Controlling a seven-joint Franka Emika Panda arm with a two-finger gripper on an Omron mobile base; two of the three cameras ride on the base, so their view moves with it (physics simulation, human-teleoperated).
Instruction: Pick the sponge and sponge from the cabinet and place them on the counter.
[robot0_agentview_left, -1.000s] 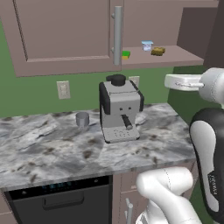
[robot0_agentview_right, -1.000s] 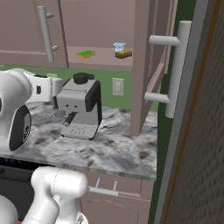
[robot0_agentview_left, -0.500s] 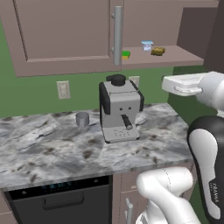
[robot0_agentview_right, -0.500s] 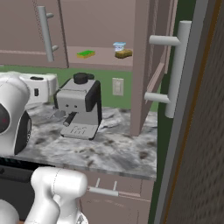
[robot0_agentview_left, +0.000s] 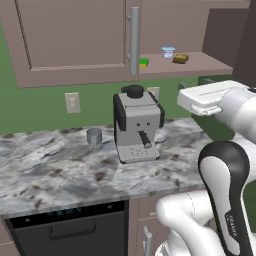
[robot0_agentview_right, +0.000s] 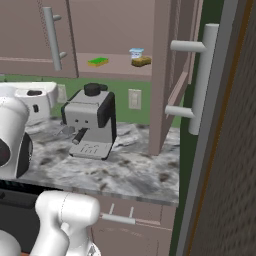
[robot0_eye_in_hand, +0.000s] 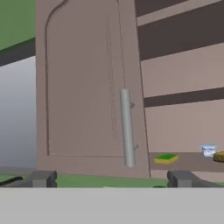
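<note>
Mauve-brown cabinet open; arm swings toward its shelf.
Pincer wide open, empty, hand drawn back since a second ago; green sponge and tan sponge remain shelved above the counter.

From my seat, the mauve-brown wall cabinet stands open on its right side — the way onto the bare shelf front is free. The closed door's long grey bar handle borders that opening. Below, the grey-and-black coffee machine blocks a low route across the marble-patterned counter.
</note>
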